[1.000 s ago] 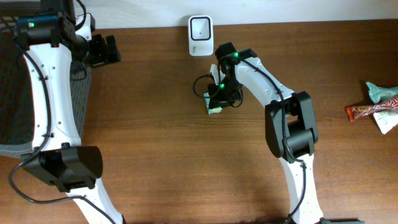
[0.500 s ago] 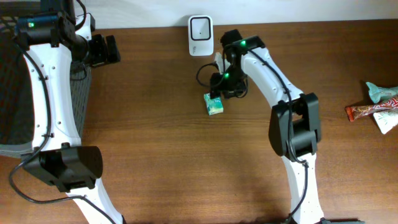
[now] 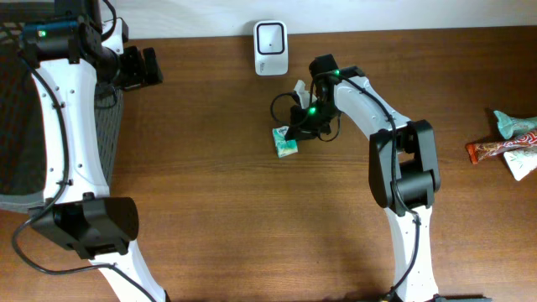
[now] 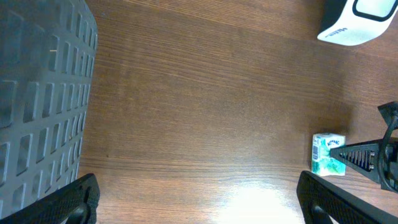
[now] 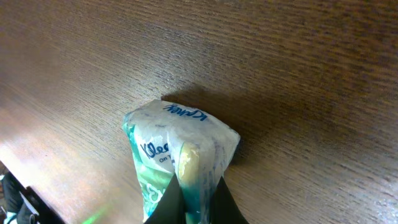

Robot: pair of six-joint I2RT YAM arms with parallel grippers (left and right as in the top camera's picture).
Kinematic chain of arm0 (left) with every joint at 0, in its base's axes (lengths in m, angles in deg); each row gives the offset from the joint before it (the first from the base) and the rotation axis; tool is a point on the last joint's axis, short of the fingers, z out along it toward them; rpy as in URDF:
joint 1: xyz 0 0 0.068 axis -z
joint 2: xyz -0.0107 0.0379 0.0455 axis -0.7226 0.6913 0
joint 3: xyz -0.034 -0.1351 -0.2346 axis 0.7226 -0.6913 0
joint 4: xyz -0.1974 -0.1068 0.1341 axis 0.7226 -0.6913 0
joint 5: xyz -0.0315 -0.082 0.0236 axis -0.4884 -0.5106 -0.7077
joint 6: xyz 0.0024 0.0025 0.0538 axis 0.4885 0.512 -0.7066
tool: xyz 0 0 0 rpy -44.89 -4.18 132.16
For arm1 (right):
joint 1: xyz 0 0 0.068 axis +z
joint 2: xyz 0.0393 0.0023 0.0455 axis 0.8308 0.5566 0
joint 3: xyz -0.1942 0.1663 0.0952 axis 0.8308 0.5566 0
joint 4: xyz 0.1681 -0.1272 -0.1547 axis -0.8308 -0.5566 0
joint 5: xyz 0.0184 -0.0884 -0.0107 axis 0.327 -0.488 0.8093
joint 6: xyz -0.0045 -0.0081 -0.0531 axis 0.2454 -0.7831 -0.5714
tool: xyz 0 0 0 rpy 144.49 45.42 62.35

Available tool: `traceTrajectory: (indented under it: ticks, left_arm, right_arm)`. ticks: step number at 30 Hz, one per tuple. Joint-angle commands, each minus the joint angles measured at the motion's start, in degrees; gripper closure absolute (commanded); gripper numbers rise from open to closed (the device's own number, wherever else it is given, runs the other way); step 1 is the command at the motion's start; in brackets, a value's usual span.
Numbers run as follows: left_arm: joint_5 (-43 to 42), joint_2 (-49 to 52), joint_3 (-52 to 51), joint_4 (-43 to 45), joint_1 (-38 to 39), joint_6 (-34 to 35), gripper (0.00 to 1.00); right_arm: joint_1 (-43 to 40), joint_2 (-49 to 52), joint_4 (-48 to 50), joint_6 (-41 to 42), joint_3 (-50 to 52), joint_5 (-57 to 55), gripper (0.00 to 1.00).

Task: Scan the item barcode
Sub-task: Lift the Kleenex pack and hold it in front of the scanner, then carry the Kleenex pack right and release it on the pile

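So right now we're at the pick-up part of the scan job. The right gripper [image 5: 191,198] is pressed together on the little green-and-white tissue pack [image 5: 180,149], and from its own camera it looks like it's pinching the wrapper at the end of the pack rather than squeezing the whole body. Can't honestly tell if the pack is off the wood yet or just sitting on it with the fingers clamped on; there's a shadow tight against it, so I'd guess it's barely up, if at all.

The pack lies on the table [image 3: 210,210] a bit in front of the scanner [image 3: 270,48] and slightly to its side, near but clearly apart, with bare wood between them. The scanner is the white unit standing at the back edge.

The next move, I reckon, is lift, carry it toward the scanner and turn it so the barcode faces the window (the barcode is visible on the pack's upper face, so some rotating seems likely). A thin pinch on crinkly film could slip or let the pack swing, so slow is smart.

The left gripper [image 3: 144,67] is spread wide and hangs by the basket [image 4: 37,93], well away from all this. Some snack wrappers [image 3: 508,144] lie at the far right edge.
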State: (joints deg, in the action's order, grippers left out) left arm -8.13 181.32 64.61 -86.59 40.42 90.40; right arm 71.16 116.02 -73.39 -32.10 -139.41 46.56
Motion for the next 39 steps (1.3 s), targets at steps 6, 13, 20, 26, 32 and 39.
traceTrajectory:
  ticks: [6, 13, 20, 26, 32, 39]
  left_arm:
    - [-0.4, -0.2, 0.0, 0.1, -0.2, -0.5, 0.01]
    - [-0.4, -0.2, 0.0, 0.1, -0.2, -0.5, 0.01]
    - [-0.4, -0.2, 0.0, 0.1, -0.2, -0.5, 0.01]
    - [-0.4, -0.2, 0.0, 0.1, -0.2, -0.5, 0.01]
    - [-0.4, -0.2, 0.0, 0.1, -0.2, -0.5, 0.01]
    - [-0.4, -0.2, 0.0, 0.1, -0.2, -0.5, 0.01]
  right_arm:
    - [1.7, -1.0, 2.5, -0.3, -25.6, -29.9, 0.96]
    - [8.1, 2.1, 29.8, -27.6, -25.1, -50.1, 0.96]
    - [9.8, 6.0, 32.9, -34.4, -25.0, -55.1, 0.96]
    - [7.7, 2.9, 33.2, -23.5, -25.7, -60.0, 0.96]
    - [-7.9, -5.6, 21.0, -2.8, -25.7, -60.5, 0.96]
    - [-35.0, -5.3, -6.4, 10.3, -23.1, -62.2, 0.96]
